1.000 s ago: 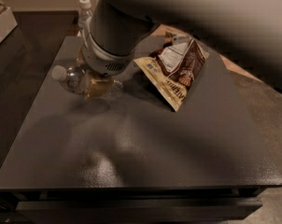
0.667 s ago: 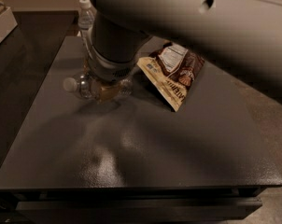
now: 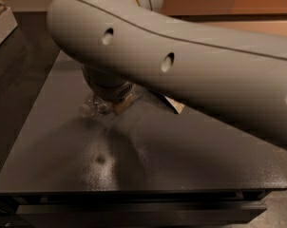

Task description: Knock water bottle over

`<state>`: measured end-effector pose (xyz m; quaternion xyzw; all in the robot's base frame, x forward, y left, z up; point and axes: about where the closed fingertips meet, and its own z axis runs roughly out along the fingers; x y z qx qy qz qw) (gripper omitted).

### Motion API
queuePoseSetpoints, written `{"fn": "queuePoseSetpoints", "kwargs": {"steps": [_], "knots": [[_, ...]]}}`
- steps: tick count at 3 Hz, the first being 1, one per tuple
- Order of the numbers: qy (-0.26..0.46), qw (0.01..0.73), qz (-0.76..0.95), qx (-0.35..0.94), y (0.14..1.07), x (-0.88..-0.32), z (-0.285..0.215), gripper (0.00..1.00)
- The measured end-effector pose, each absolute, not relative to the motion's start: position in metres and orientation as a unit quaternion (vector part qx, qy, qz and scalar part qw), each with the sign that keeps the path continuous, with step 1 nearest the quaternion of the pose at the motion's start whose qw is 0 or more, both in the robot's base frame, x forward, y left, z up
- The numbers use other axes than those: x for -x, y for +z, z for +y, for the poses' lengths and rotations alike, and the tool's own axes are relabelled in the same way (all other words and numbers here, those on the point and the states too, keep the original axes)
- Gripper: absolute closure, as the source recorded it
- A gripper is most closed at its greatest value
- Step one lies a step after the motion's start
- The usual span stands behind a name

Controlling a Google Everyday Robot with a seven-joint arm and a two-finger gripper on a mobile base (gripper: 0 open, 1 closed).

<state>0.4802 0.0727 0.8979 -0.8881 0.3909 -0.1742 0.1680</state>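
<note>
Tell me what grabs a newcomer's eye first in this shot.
The big grey robot arm dominates, sweeping across the upper frame from top left to right edge and hiding most of the scene. Beneath its left end, the gripper sits low over the dark table, with only a bit of the clear water bottle showing at its left. A tan packet corner peeks out from under the arm to the right.

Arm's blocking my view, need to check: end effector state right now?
End effector: state cannot be told; it is low over the table, beside the water bottle, under the arm.
</note>
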Motion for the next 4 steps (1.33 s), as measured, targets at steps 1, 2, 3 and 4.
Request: {"fn": "queuePoseSetpoints", "kwargs": {"steps": [1,2,3,4], "knots": [[-0.210,0.132,0.359,0.900,0.8827,-0.4745,0.0688,0.36],[-0.212,0.130,0.358,0.900,0.8816,-0.4749,0.0677,0.12],[-0.213,0.130,0.357,0.900,0.8818,-0.4746,0.0680,0.00],[-0.213,0.130,0.357,0.900,0.8818,-0.4746,0.0680,0.00]]}}
